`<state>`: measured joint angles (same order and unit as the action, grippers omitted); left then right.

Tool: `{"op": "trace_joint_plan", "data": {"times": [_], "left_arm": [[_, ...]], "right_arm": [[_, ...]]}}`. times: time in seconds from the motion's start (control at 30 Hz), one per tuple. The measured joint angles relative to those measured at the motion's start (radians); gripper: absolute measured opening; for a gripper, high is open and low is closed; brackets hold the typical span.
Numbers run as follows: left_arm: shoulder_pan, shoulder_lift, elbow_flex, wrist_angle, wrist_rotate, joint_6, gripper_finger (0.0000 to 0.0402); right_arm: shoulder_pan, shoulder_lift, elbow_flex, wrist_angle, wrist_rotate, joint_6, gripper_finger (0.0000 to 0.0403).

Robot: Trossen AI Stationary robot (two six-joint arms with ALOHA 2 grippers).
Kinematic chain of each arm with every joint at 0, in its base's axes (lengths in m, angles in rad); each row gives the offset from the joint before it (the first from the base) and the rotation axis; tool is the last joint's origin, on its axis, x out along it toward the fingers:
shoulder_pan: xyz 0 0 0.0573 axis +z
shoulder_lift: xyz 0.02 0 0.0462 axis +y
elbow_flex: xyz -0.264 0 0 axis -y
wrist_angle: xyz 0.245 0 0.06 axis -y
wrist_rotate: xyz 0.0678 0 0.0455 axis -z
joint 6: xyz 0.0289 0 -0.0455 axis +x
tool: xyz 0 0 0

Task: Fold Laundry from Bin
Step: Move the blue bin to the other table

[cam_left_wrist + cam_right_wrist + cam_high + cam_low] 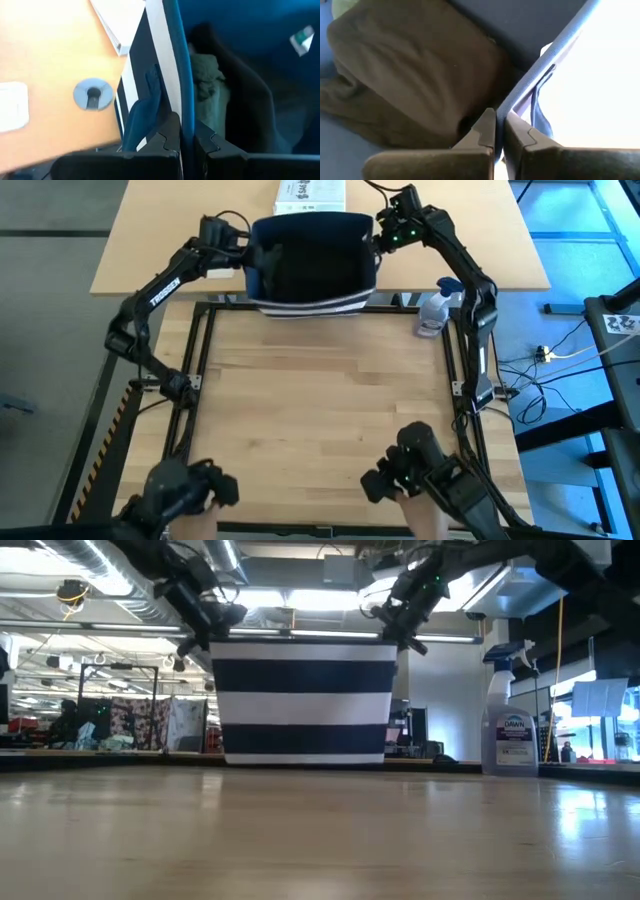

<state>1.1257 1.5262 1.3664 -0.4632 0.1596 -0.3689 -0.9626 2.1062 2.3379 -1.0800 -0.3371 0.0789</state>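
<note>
Bin (312, 265) at 12 o'clock on the table (320, 430), laundry (207, 80) inside – left gripper (186, 145) clamped on its 9 o'clock rim, right gripper (500, 131) clamped on its 3 o'clock rim; spray bottle (434, 310) just beside, at 2 o'clock

Both dark arms reach forward to the far end of the workspace, elbows bent outward. The left pincer (243, 255) is clamped shut on the left rim of the bin (312, 222), and the right pincer (382, 238) is clamped on its right rim. In each wrist view, the fingers pinch the rim's thin edge between them.
</note>
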Motion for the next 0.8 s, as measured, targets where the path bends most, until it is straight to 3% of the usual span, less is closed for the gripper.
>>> {"op": "trace_joint_plan", "data": {"times": [0.2, 0.4, 0.6, 0.8], "left_arm": [[0.056, 0.044, -0.005, 0.117, 0.008, -0.041, 0.0010], [0.096, 0.046, -0.007, 0.199, -0.004, 0.081, 0.0047], [0.099, 0.046, 0.057, 0.201, 0.023, 0.184, 0.0114], [0.098, 0.045, 0.230, 0.123, 0.058, 0.201, 0.0169]], "right_arm": [[-0.024, 0.024, -0.002, 0.072, 0.005, -0.002, 0.0015], [-0.034, 0.028, -0.005, 0.137, 0.042, -0.014, 0.0034], [-0.041, 0.028, 0.005, 0.143, 0.060, -0.054, 0.0136], [-0.040, -0.009, 0.016, 0.146, 0.031, -0.070, 0.0241]]}}
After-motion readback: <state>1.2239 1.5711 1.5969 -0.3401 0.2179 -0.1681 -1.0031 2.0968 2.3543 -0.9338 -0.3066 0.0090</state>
